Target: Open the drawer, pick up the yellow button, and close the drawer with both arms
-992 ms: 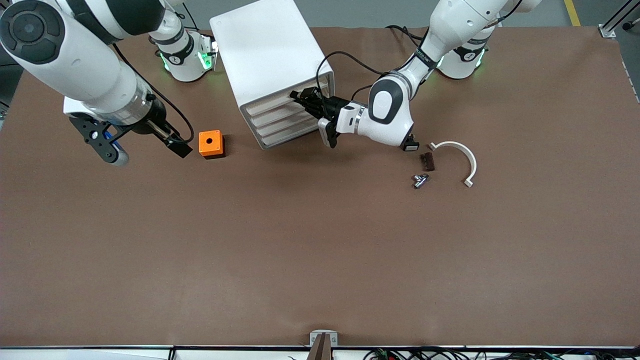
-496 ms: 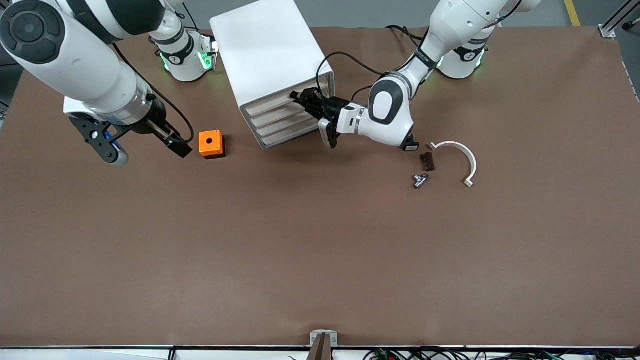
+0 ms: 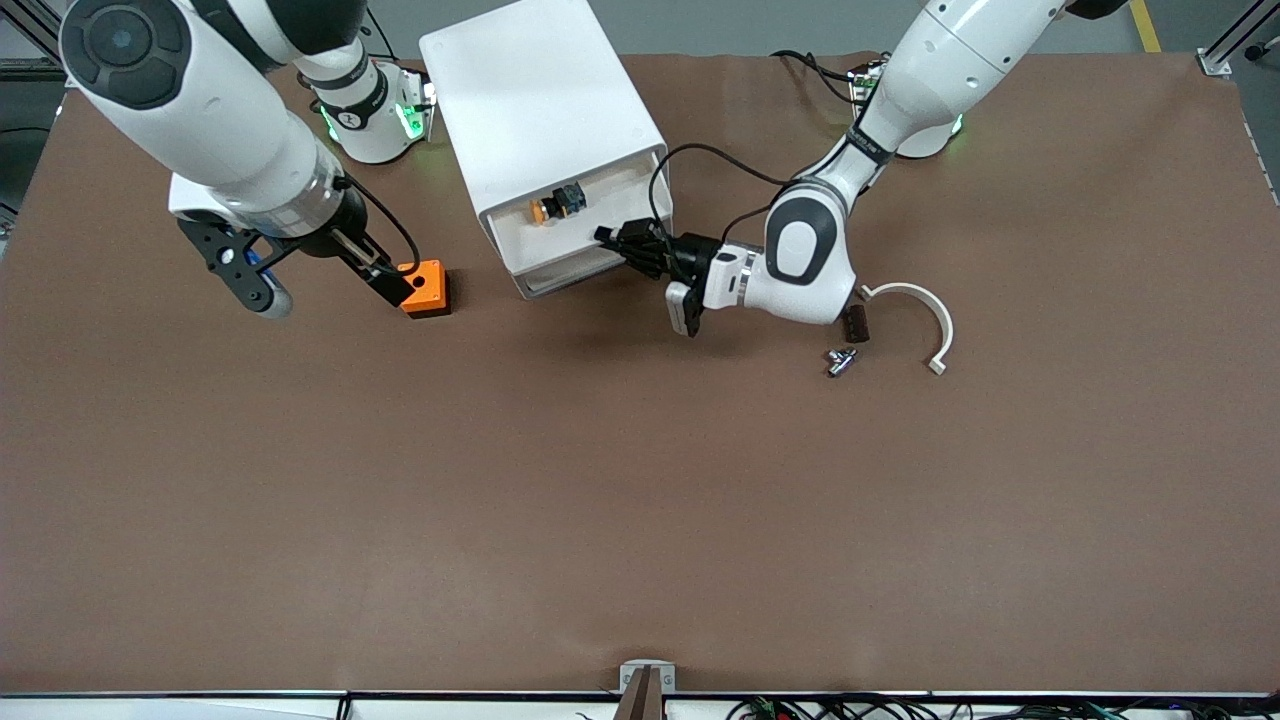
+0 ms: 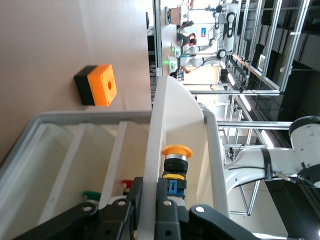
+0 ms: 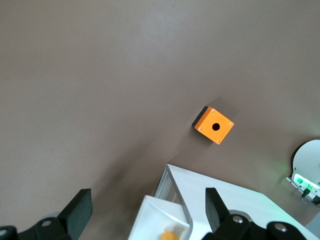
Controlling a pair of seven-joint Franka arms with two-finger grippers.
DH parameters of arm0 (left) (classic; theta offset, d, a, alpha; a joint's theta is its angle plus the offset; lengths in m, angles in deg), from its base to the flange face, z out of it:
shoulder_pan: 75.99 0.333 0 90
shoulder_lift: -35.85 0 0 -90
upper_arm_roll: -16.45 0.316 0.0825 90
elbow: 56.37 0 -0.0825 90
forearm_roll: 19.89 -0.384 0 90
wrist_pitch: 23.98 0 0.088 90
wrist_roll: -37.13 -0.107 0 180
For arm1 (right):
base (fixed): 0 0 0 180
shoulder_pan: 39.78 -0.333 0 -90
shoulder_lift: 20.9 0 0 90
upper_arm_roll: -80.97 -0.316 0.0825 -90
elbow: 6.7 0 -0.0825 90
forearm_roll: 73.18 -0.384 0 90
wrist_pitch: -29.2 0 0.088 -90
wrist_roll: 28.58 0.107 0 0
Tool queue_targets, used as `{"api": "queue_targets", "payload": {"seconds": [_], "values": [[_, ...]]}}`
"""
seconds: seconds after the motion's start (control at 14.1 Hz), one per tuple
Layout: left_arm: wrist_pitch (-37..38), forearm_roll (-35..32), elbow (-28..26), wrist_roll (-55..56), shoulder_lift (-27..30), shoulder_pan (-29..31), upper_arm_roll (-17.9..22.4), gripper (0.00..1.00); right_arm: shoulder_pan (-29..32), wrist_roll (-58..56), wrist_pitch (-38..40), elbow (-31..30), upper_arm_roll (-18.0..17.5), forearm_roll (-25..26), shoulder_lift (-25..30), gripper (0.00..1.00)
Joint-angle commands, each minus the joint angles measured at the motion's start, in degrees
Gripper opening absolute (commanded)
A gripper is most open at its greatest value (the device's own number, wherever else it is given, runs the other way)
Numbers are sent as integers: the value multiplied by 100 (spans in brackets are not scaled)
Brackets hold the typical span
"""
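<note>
The white drawer cabinet (image 3: 545,130) sits at about twelve o'clock on the table, its top drawer (image 3: 575,215) being pulled out. So the opening is still under way, while the taking and the closing are left.

The left arm (image 3: 900,90) reaches in from one o'clock, and the left gripper (image 3: 620,240) is clamped on the drawer's front edge, fingers shut on it. The right arm (image 3: 200,100) comes from eleven o'clock; the right gripper (image 3: 320,280) hangs over the table with its fingers spread wide, holding nothing, well above the orange box (image 3: 425,288).

The button (image 3: 558,203) lies in the open drawer, orange cap showing — untouched. Nothing blocks it from above.

At about three o'clock from the cabinet lie a white curved bracket (image 3: 925,310), a small dark block (image 3: 855,322) and a small metal fitting (image 3: 840,360), all well away from the drawer.
</note>
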Motion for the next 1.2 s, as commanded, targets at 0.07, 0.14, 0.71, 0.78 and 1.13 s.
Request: {"api": "queue_targets", "payload": {"seconds": [0.07, 0.14, 0.71, 0.78, 1.13], "values": [[-119, -97, 521, 178, -310, 65, 167, 0, -476, 862, -181, 50, 38, -22, -63, 100], [-119, -106, 600, 257, -311, 73, 255, 0, -634, 1135, -225, 41, 38, -22, -81, 100], [-110, -167, 803, 634, -328, 65, 634, 0, -1601, 2727, -875, 24, 38, -5, -546, 100], [-119, -167, 803, 705, -311, 39, 634, 0, -1681, 2859, -1007, 24, 38, 13, -651, 100], [-154, -648, 847, 1521, -197, 47, 660, 100, -1743, 3080, -1307, -3, 38, 39, -1126, 100]]}}
